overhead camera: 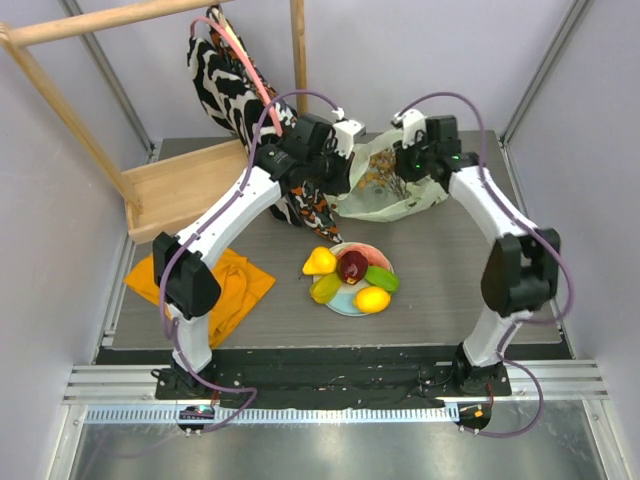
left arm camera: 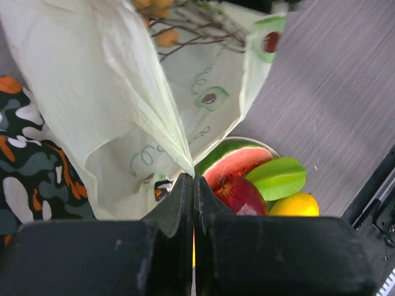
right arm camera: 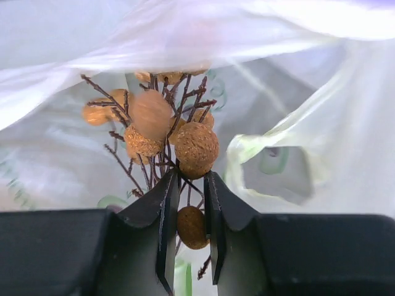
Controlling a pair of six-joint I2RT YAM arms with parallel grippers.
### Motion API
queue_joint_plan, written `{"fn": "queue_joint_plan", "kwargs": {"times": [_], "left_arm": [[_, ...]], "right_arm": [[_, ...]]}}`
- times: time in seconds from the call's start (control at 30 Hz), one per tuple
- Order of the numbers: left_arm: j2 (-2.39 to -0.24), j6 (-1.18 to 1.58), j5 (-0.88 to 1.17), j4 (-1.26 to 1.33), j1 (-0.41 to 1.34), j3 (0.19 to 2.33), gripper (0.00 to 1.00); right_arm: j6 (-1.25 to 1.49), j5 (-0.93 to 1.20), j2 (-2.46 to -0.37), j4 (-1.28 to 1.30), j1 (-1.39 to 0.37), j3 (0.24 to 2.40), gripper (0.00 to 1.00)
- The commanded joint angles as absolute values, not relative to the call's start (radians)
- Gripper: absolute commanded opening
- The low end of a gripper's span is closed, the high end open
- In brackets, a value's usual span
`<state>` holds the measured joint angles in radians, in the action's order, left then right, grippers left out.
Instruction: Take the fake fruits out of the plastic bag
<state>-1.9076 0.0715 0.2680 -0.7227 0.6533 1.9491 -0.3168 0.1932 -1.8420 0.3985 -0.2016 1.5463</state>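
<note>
Right now the bag (overhead camera: 385, 190) is held up open above the desk (overhead camera: 450, 270) just beyond the plate (overhead camera: 347, 309), on the side away from the arm bases. Both arms reach past the plate to it.

The left pincer (left arm camera: 193, 180) is fully closed, nipping a thin fold of the bag's edge between its tips. From that pinch the film rises and spreads wide in the left wrist view. The plate sits just beside this pincer, on its right in that view.

The right pincer (right arm camera: 190, 185) is inside the bag, on the bag's far side from the plate. Its jaws stand narrow and pinch the bunch (right arm camera: 179, 135) at its lower stems. One brown berry sits squeezed between the two fingers (right arm camera: 165, 203). The rest of the bunch fans out just past the fingertips, against the pale film with its green print.

On the plate lie the other fruits, touching one another:
- the pear (overhead camera: 320, 262) at its left edge
- the dark red ball (overhead camera: 352, 267) in the middle
- the watermelon slice (left arm camera: 229, 161) under the ball
- a green piece (overhead camera: 382, 278) to the right
- a yellow oval (overhead camera: 372, 299) at the near rim
- a yellow-green one (overhead camera: 325, 290) at the near left
</note>
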Motion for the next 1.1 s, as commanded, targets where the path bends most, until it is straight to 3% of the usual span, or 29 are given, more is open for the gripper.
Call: {"fn": "queue_joint_plan", "kwargs": {"times": [0.0, 0.4, 0.6, 0.67, 0.8, 0.93, 1.07], "left_arm": [[-1.934, 0.075, 0.238, -0.687, 0.655, 2.034, 0.00], [-2.037, 0.084, 0.178, -0.675, 0.655, 2.141, 0.00], [-2.059, 0.061, 0.126, -0.670, 0.653, 2.195, 0.00], [-2.062, 0.055, 0.121, -0.672, 0.653, 2.203, 0.00], [-2.034, 0.069, 0.143, -0.677, 0.658, 2.169, 0.00], [-2.000, 0.078, 0.153, -0.673, 0.664, 2.151, 0.00], [-2.002, 0.087, 0.152, -0.675, 0.666, 2.160, 0.00]], "right_arm": [[-0.310, 0.297, -1.593, 0.436, -0.184, 1.493, 0.20], [-0.388, 0.439, -1.223, 0.595, -0.198, 1.359, 0.20], [-0.537, 0.574, -1.192, 0.770, -0.238, 1.338, 0.20], [-0.467, 0.540, -1.134, 0.682, -0.245, 1.310, 0.11], [-0.428, 0.245, -0.988, 0.252, -0.255, 1.142, 0.01], [-0.448, 0.045, -1.072, 0.073, -0.252, 1.192, 0.01], [-0.417, 0.112, -1.127, 0.005, -0.230, 1.229, 0.01]]}}
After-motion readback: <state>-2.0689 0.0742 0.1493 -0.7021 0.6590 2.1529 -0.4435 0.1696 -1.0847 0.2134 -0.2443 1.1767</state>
